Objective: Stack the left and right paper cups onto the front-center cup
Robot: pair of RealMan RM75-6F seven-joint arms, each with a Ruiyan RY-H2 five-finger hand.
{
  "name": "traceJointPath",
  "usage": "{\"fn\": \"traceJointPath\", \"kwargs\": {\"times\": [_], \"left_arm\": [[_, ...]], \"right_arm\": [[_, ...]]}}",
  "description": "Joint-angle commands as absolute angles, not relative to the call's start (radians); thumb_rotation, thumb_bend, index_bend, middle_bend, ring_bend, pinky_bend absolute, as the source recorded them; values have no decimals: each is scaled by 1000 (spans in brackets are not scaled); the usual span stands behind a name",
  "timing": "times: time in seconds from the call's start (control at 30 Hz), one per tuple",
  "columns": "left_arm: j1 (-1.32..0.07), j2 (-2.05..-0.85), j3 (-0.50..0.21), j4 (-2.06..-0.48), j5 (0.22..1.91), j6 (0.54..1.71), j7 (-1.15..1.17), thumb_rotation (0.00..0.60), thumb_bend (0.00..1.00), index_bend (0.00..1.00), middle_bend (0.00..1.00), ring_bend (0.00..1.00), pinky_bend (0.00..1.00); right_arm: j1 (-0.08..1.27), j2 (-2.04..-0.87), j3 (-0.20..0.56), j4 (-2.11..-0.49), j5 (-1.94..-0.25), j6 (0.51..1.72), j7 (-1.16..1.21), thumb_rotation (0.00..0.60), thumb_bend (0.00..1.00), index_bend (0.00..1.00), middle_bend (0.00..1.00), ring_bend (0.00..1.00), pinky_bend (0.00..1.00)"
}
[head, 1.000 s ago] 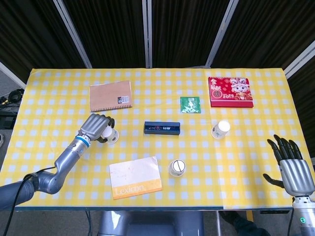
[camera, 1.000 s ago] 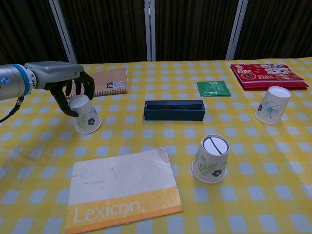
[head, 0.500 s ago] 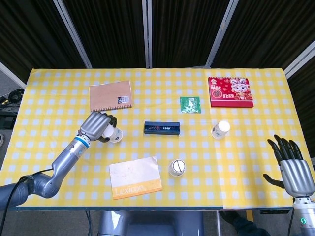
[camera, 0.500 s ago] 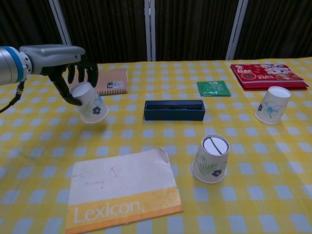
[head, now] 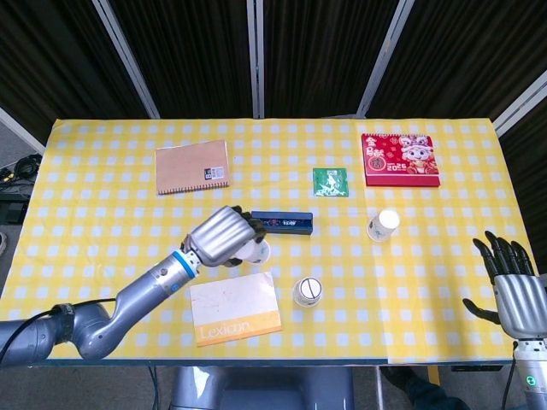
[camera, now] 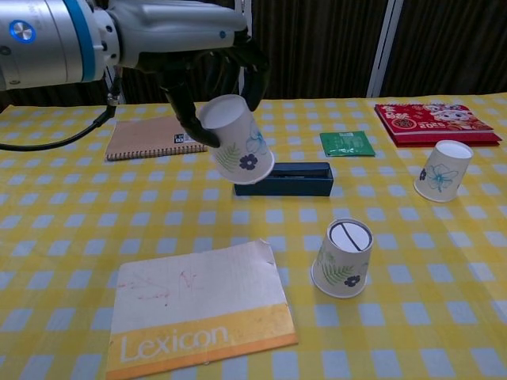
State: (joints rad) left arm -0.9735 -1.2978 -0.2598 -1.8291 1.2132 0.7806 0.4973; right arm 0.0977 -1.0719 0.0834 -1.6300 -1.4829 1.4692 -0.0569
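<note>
My left hand (head: 224, 236) (camera: 207, 59) grips an upside-down paper cup (camera: 237, 141) (head: 255, 250) with leaf and flower print, carried in the air above the table, left of and behind the front-center cup. That front-center cup (head: 308, 291) (camera: 344, 257) stands upside down on the cloth. The right cup (head: 384, 225) (camera: 442, 171) stands upside down near the red box. My right hand (head: 513, 290) hovers open at the table's right edge, fingers spread, holding nothing.
A dark blue box (head: 282, 223) (camera: 283, 179) lies just behind the lifted cup. A Lexicon booklet (head: 235, 307) (camera: 198, 309) lies front left. A brown notebook (head: 192, 166), a green packet (head: 330, 182) and a red box (head: 399, 159) sit further back.
My left hand has lifted the left cup off the cloth and carried it right and forward, toward the front-center cup. The right hand has barely moved.
</note>
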Motion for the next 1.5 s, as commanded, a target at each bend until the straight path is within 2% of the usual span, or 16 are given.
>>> {"fn": "traceJointPath", "kwargs": {"times": [0.03, 0.63, 1.13, 1.23, 1.3, 1.37, 1.4, 1.5], "left_arm": [[-1038, -1340, -259, -1837, 1224, 743, 564, 600, 195, 533, 459, 439, 454], [-1237, -1497, -240, -1760, 1129, 688, 744, 600, 196, 532, 459, 439, 454], [-1299, -1527, -200, -1745, 1001, 709, 784, 600, 196, 511, 452, 439, 453], [-1308, -1530, -190, -1741, 985, 719, 790, 600, 180, 451, 399, 415, 445], [-1313, -1534, -183, -1743, 971, 724, 790, 600, 108, 318, 288, 325, 395], [-1318, -1537, -179, -1744, 966, 728, 792, 600, 16, 98, 91, 151, 280], [-1320, -1539, -176, -1745, 965, 732, 790, 600, 1, 32, 29, 75, 227], [-1323, -1543, -173, -1744, 976, 744, 784, 600, 0, 0, 0, 0, 122]], "right_arm": [[98, -1072, 87, -1626, -1475, 1467, -54, 600, 0, 121, 0, 0, 0], [99, -1068, 103, -1607, -1433, 1453, -30, 600, 0, 121, 0, 0, 0], [96, -1062, 109, -1601, -1428, 1458, -13, 600, 0, 121, 0, 0, 0], [96, -1061, 108, -1602, -1429, 1457, -13, 600, 0, 121, 0, 0, 0], [97, -1062, 108, -1602, -1431, 1457, -14, 600, 0, 121, 0, 0, 0], [97, -1062, 108, -1602, -1431, 1458, -15, 600, 0, 121, 0, 0, 0], [96, -1062, 107, -1602, -1431, 1457, -15, 600, 0, 121, 0, 0, 0], [97, -1062, 107, -1602, -1430, 1457, -16, 600, 0, 121, 0, 0, 0]]}}
